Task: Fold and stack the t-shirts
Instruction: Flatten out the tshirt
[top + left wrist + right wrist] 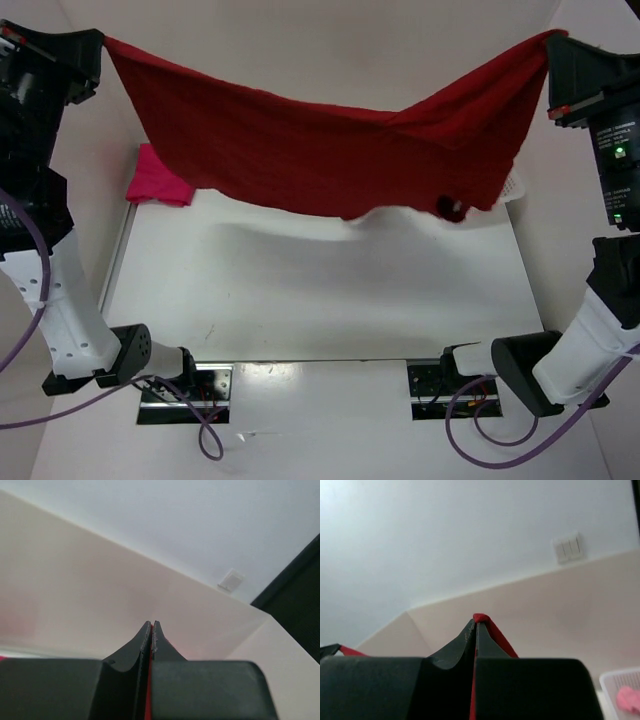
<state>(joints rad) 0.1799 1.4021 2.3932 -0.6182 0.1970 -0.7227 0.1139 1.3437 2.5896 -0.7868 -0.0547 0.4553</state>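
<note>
My left claw (100, 42): pinched tight on one edge of the dark red t-shirt (320, 150), up in the air at 10 o'clock of the top view. In my left wrist view the fingers (145, 640) meet with only a red sliver of cloth between them.
My right claw (550, 40): also clamped tight on the same shirt, at 2 o'clock. In my right wrist view a red fold (495, 635) pokes out over the fingertips (467, 635) and runs down their 4 o'clock side.
Dark red t-shirt: strung between my two claws above the table (300, 290) and clear of it. It sags in the middle, with its lower hem hanging toward 6 o'clock and its shadow on the white top.
Hem detail: a small dark spot at the shirt's 5 o'clock edge; I cannot tell what it is.
Crimson-pink t-shirt (158, 178): lying bunched at the table's 10 o'clock corner, partly hidden behind the hanging cloth.
Basket (513, 187): white mesh, at 2 o'clock of the table, mostly covered by the hanging shirt.
Light pink t-shirt (627, 700): a soft pink lump inside the basket, seen at 4 o'clock of my right wrist view.
My arms: bases at 6 o'clock, both reaching up and outward.
</note>
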